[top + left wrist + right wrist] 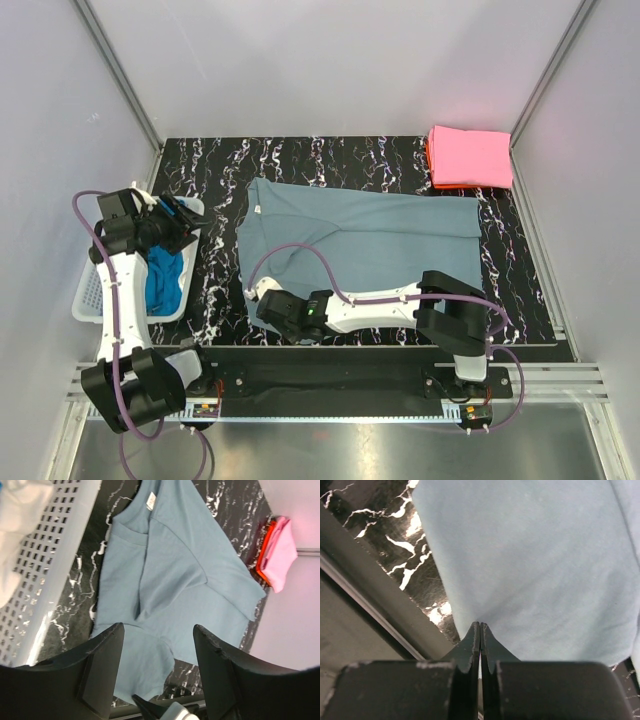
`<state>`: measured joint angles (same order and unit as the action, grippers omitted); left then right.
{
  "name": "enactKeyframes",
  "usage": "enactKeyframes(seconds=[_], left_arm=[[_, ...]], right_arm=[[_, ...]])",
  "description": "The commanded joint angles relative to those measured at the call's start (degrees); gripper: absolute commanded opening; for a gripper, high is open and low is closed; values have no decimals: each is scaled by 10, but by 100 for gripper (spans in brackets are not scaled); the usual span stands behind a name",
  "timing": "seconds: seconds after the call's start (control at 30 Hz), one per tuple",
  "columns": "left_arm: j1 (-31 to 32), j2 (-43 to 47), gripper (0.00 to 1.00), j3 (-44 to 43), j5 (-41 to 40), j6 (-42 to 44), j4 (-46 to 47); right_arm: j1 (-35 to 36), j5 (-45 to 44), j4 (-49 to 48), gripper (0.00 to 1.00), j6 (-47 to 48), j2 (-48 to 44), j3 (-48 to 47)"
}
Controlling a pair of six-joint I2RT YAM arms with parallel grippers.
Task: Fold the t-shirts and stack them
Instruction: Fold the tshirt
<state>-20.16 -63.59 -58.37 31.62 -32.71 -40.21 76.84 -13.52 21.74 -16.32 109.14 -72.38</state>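
Cloth covers the middle of the table (215,165). The grey shirt (370,235) lies flat there, its neck toward the far left and one part folded in over its body. A white label (149,501) shows inside the neck.

The right gripper (480,627) is pinched closed on the near-left edge of the grey shirt, close to the table's front edge, and its fingertips meet on the hem. The right arm (380,305) stretches leftward along the front of the table, over the shirt's near border. Its purple cable (300,250) arcs over the shirt's near-left part and hides some of the cloth in the top view.

The left gripper (157,632) hangs above the basket (92,295) with its fingers spread wide and nothing between them. The basket stands at the table's left edge, well apart from the grey shirt, with bare table between them. A blue shirt (165,280) lies crumpled inside it.

In the far right corner, the pink shirt (470,155) sits folded on top of the orange-red shirt (266,542), of which only a thin edge shows. This stack is just beyond the grey shirt's far right corner.
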Motion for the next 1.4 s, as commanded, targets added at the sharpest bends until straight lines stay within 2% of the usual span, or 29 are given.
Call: enactKeyframes(seconds=[0.0,0.1,0.17,0.23,0.3,0.63,0.93,1.0,1.03,1.13,1.17,1.37], left_arm=[[-1,15,63,8,-42,32,13],[-1,14,63,12,-50,40,8],[-1,15,63,20,-53,38,14],[-1,10,63,26,-50,34,24],[-1,9,63,30,-26,24,43],[-1,15,63,15,11,6,63],[-1,8,63,46,16,9,79],[0,10,63,51,15,5,86],[3,12,63,55,16,4,90],[27,16,64,60,-1,12,89],[34,16,64,62,-23,17,85],[78,26,63,106,-59,-18,111]], right_arm=[[2,-31,-3,0,-16,-38,-18],[-2,-19,1,0,-10,-38,-26],[-2,1,0,13,-1,-32,-28],[0,23,-20,34,4,-29,-16],[2,19,-28,39,15,-22,-11],[7,4,-23,41,45,5,-6],[16,9,-33,43,48,26,-6],[16,-12,-24,40,45,30,-10],[16,-26,-17,23,43,30,-14],[16,-66,2,3,32,14,-20],[16,-69,3,0,30,-5,-19],[-26,-21,-6,0,-1,-84,0]])
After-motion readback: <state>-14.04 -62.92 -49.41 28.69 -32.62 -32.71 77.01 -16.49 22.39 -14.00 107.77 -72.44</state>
